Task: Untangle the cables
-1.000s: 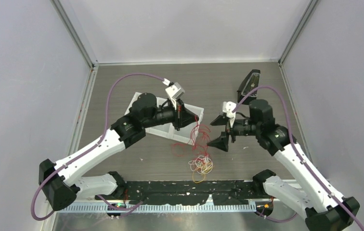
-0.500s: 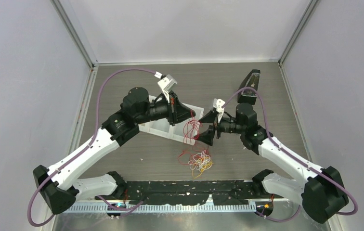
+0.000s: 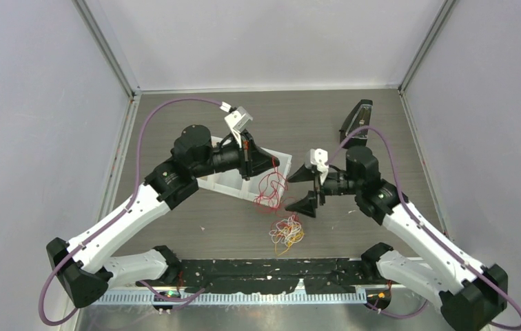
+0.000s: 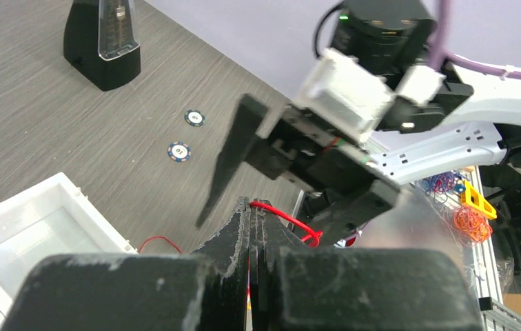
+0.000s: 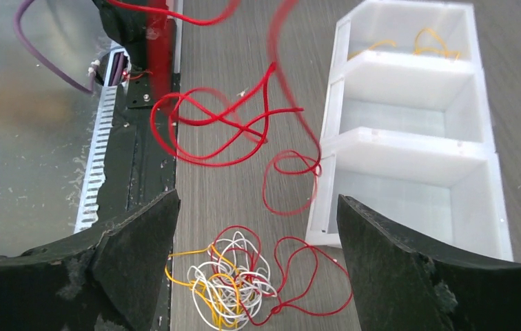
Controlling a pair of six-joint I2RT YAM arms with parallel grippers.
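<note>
Cables (image 3: 287,231) — the main knot of white, yellow & red wire lies on the worktop (image 3: 196,227) near the centre, a bit toward the arm bases from both tools. One red cable (image 3: 269,187) hangs apart from it. The L tool (image 3: 275,164) has its fingers pressed together, pinching that strand at the top, w/ the loops dangling beside the corner of the white tray (image 3: 225,183). The L wrist view shows red wire coming out right at the closed tips.

The R tool (image 3: 302,189) is spread wide & holds nothing. It faces the hanging red from the right, just beside it; no contact that I can see. In its own view the red loops hang ahead, roughly btw the two fingers, w/ the knot lower down on the worktop.

Key relation: the red strand runs from the L tool down toward the knot, so its long axis is roughly up-down & crosses the R tool's gap. Can't tell if its lower end is caught in the knot. The R arm is nearer to both strand & knot, so prob it takes the next grab — lower on the red, or on the knot.
</note>
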